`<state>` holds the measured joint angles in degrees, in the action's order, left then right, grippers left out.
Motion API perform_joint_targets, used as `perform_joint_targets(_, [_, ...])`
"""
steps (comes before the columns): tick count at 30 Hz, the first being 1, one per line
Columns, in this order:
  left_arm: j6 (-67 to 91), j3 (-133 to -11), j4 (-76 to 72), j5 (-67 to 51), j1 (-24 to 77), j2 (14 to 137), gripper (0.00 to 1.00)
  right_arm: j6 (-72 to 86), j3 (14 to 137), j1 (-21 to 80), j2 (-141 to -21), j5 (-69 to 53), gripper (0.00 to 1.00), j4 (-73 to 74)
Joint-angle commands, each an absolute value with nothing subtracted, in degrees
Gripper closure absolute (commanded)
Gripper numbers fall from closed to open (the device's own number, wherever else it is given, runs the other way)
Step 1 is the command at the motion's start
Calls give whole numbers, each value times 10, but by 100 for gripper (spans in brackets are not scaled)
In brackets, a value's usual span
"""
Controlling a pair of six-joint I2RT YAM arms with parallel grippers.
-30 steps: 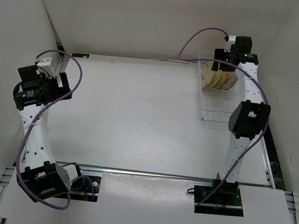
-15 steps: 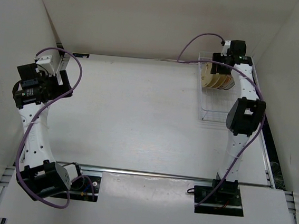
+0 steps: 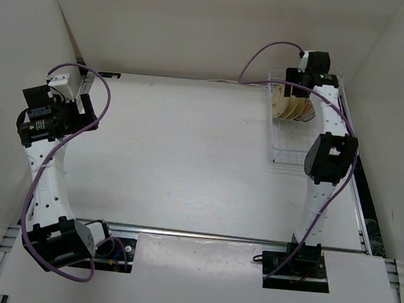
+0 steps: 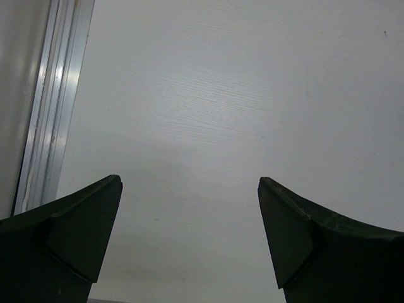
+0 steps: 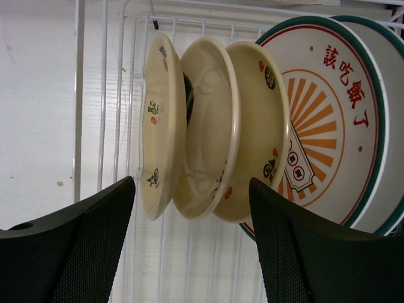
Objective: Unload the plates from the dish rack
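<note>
Your right arm [image 3: 327, 156] is stretching out over the dish rack [image 3: 286, 144], which is sitting at the far right of the tabletop [image 3: 180, 156], close to the right wall. The plates [image 3: 293, 107] are standing on edge, packed together at the rack's far end. Your right jaws are hanging close to that row, pointing at it on a slant.

From the right wrist you are looking at three small cream plates [image 5: 205, 126] standing side by side on edge, with small red and black marks on their rims. To their right a larger white plate [image 5: 322, 120] is showing its orange sunburst face, red characters and a green rim. Another green-rimmed plate [image 5: 386, 95] is peeking out behind it. The right jaws are standing spread apart and gripping nothing. The cream plates are showing in the gap between them, and I cannot tell whether either pad is touching a rim.

Your left arm [image 3: 46, 172] is folded up at the left edge, well apart from the rack. Its jaws are standing wide open over the tabletop, with a metal rail [image 4: 50, 95] running along the left side of that view.
</note>
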<state>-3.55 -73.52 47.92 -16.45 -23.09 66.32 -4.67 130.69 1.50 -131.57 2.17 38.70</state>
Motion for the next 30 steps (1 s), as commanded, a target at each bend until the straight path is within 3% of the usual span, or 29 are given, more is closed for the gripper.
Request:
perform_joint_targets(1, [-33,-744,470,-180,-233,655,0,-38,1307,25,-1266,44,24,361])
perform_joint_targets(30, [-33,-728,470,-180,-233,655,0,-54,1318,44,-1323,54,36,351])
